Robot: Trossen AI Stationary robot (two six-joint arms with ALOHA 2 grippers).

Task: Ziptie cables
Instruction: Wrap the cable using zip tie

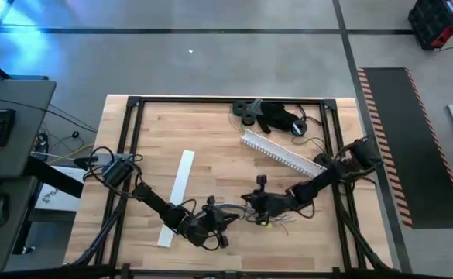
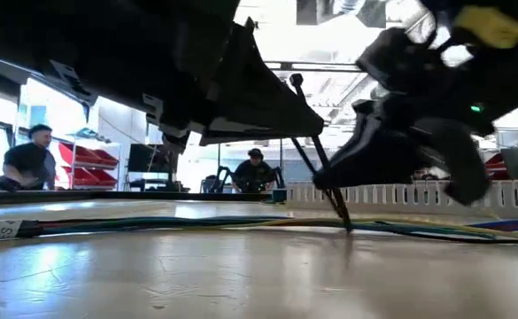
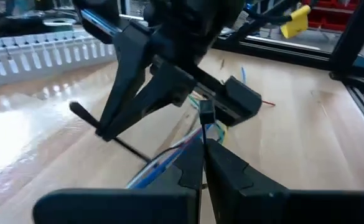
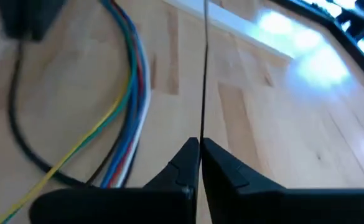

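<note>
The cables (image 1: 276, 223) are a slim bundle of blue, white, green and yellow wires (image 4: 129, 93) lying on the wooden table (image 1: 211, 132) near its front edge. They stretch flat across the low view (image 2: 197, 223). A thin black zip tie (image 2: 325, 182) stands up from the bundle. My left gripper (image 3: 203, 149) is shut on it from the left. My right gripper (image 4: 200, 146) is shut on it from the right. In the high view the two grippers (image 1: 220, 222) (image 1: 255, 208) nearly meet over the cables. My left gripper pinches the zip tie's thin black strip (image 3: 203, 134) between its fingertips, just short of a small black block (image 3: 206, 113). The cable bundle (image 3: 163, 163) passes beside the fingers; whether they touch it, I cannot tell. My right gripper pinches a thin black strand of the zip tie (image 4: 204, 118) at its fingertips. The strand runs straight on from the tips, taut, above the tabletop. The fingers lie along it and slant down toward the table.
A flat white strip (image 1: 178, 198) lies left of the grippers. A white comb-toothed rail (image 1: 280, 153) lies slanting behind the right arm. Black objects (image 1: 269, 116) sit at the far edge. A black frame (image 1: 129, 139) borders the table. People sit in the room behind (image 2: 28, 159).
</note>
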